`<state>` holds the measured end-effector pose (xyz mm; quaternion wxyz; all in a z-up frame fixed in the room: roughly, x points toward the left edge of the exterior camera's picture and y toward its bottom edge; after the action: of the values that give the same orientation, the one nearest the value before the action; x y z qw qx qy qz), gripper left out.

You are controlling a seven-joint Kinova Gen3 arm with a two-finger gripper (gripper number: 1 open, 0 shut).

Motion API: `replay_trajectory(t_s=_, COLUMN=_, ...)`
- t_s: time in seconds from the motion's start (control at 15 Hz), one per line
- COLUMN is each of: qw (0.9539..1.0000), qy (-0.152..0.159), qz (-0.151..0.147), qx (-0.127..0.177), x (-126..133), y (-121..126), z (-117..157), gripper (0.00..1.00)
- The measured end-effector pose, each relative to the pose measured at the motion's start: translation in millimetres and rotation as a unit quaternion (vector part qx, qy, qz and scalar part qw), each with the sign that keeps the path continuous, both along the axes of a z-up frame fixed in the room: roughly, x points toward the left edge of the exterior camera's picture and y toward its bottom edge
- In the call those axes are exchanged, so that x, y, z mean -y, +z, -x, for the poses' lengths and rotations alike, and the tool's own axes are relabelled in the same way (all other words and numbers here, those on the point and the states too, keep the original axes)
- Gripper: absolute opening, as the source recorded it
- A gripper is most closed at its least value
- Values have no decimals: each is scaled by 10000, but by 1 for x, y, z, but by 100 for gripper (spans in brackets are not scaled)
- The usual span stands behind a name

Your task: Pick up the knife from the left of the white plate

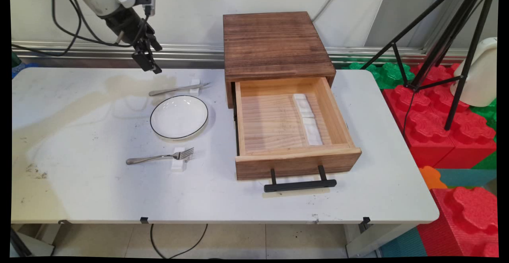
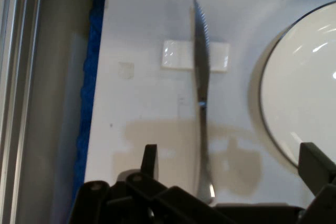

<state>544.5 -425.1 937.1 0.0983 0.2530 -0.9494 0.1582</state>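
1. The gripper hangs in the air above the far left part of the table. Its fingers stand apart and hold nothing.
2. The nearest thing is the knife. It lies flat just beyond the plate, near the table's far edge. In the hand view the knife is between the two fingers, below them.
3. The blade rests on a small white block, so the blade end is lifted a little from the table.
4. The knife looks like metal: stiff, thin, smooth, probably light and slippery. I judge that the handle, the thicker part, is the better place for a grip, taken across its width.
5. The plate looks like ceramic, so it is probably fragile. It is close beside the knife but does not touch it.
6. A fork lies on the near side of the plate, also on a white block.
7. To the right stands a wooden box with its drawer pulled out. Inside the drawer lie two white pads in a row.
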Motion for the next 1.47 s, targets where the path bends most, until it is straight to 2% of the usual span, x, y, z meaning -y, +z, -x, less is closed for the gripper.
replay_trajectory(t_s=0.47, qw=9993, qy=-130, qz=-328, qx=106, x=48, y=-37, z=-9, gripper=100)
replay_trajectory(t_s=0.87, qw=9974, qy=-298, qz=-632, qx=170, x=78, y=-71, z=-11, gripper=100)
replay_trajectory(t_s=1.47, qw=9942, qy=-485, qz=-959, qx=90, x=105, y=-108, z=-8, gripper=100)
